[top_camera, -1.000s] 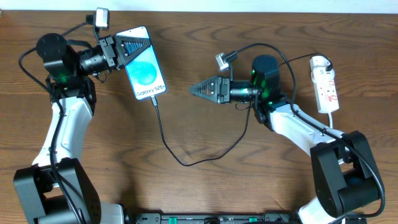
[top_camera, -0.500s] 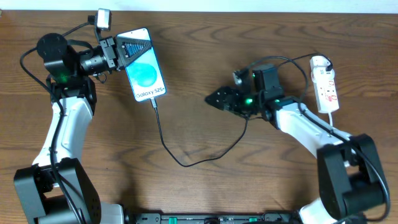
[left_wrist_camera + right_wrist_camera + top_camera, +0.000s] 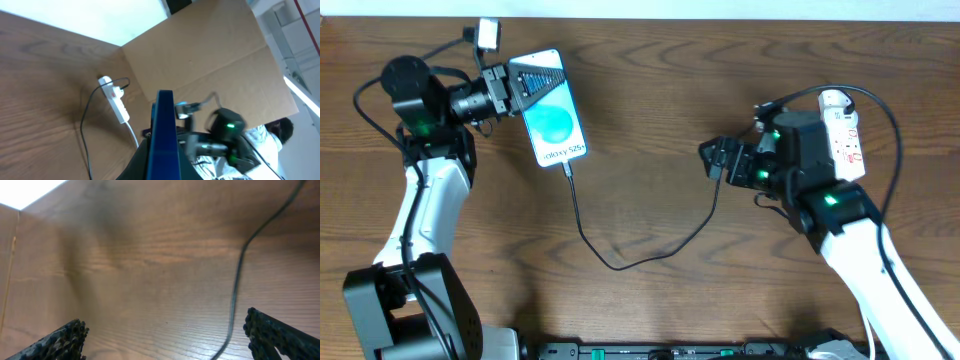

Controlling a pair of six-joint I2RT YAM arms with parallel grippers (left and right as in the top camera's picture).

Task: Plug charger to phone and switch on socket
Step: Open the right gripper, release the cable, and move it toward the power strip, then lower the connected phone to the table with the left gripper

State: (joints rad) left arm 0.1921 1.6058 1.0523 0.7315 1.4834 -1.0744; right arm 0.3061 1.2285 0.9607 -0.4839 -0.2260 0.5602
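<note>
left hand (image 3: pixel 542 72): closed tight on the top end of the phone (image 3: pixel 555 120). in the left wrist view we see the phone edge-on, clamped between the fingers, so this hand is pinning it.
right hand (image 3: pixel 713 160): spread wide and holding nothing. in the right wrist view the two fingertips sit at the far edges, with only bare table (image 3: pixel 150 255) and a run of cable between them.
phone: is held up in the air, screen up, over the upper left of the table, tilted, with its lower end toward the middle.
charger (image 3: pixel 620 264): its plug tip (image 3: pixel 568 170) meets the phone's lower end and looks seated, though it is too small for us to be sure. the cable loops toward the front edge, then climbs right and passes under the right arm.
socket (image 3: pixel 847 140): at the far right, just behind the right arm and partly covered by it. its red marks (image 3: pixel 850 128) show. the right hand points away from it, toward the middle.
step in hand: we judge the plugging-in is done or nearly so, and the switch is not yet pressed.
next move: we think the right hand must turn back to the socket, find the red switch and press it with one fingertip. narrowing the fingers first would give a firmer push. the strip is light and loose, so a press from above suits it better than one from the side.
</note>
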